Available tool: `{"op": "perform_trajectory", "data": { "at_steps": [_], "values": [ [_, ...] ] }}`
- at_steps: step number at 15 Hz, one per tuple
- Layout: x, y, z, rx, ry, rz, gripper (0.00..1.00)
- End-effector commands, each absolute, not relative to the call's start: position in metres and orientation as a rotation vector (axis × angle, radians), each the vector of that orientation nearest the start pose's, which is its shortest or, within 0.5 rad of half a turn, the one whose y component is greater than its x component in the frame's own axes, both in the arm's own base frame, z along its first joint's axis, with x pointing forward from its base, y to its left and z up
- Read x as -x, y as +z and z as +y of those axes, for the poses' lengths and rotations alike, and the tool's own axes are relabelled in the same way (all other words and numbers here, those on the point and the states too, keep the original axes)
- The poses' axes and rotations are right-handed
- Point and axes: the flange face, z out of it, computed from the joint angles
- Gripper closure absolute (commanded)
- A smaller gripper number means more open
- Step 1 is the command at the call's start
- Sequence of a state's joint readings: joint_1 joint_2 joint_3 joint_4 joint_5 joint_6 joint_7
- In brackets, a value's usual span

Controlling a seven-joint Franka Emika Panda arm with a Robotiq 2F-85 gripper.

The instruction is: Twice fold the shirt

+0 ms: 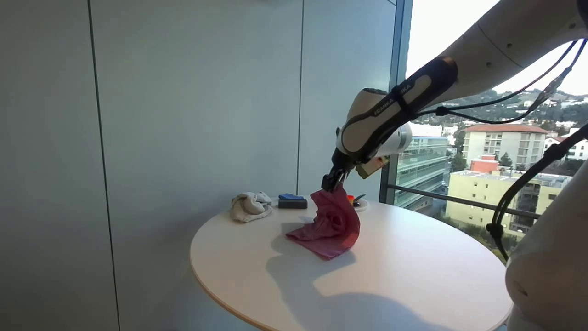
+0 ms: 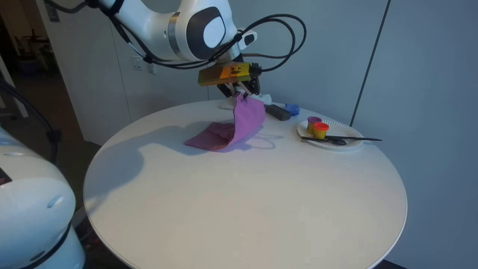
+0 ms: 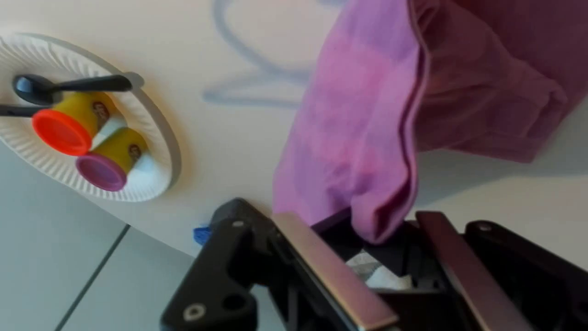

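Observation:
The pink-magenta shirt [image 1: 337, 225] hangs from my gripper [image 1: 338, 182] by one edge. Its lower part rests on the round white table [image 1: 413, 262]. In an exterior view the shirt [image 2: 248, 117] rises like a curved sheet, with a darker flap lying toward the arm's base. There my gripper [image 2: 241, 95] points down, with its fingertips closed on the cloth's top edge. In the wrist view the shirt [image 3: 349, 128] runs up from between the fingertips of the gripper [image 3: 365, 241], a small fold pinched there. The shirt's print cannot be made out.
A beige cloth [image 1: 251, 207] lies near the wall. A dark block [image 2: 277, 112] and a crumpled blue item [image 2: 292, 108] sit beside it. A paper plate [image 2: 345, 129] holds two small tubs [image 2: 320, 130] and black cutlery [image 2: 358, 138]. The wall [image 1: 206, 101] stands close behind the table.

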State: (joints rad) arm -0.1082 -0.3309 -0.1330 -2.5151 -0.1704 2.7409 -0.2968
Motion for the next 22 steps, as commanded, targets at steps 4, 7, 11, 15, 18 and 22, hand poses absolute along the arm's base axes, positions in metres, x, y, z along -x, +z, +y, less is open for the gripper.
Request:
{"op": "perform_trajectory", "data": {
  "at_steps": [4,7,11,15,18,22],
  "values": [
    [-0.480,0.454,-0.042,2.927,-0.794,-0.737,0.98],
    [-0.482,0.436,-0.042,2.772,-0.662,-0.852,0.97],
    [-0.482,0.408,-0.059,2.594,-0.402,-0.912,0.98],
    [-0.484,0.380,-0.072,2.539,-0.145,-0.892,0.73],
    [-0.491,0.369,-0.077,2.617,-0.070,-0.883,0.65],
    [-0.494,0.387,-0.082,2.827,-0.051,-0.921,0.35]
  ]
}}
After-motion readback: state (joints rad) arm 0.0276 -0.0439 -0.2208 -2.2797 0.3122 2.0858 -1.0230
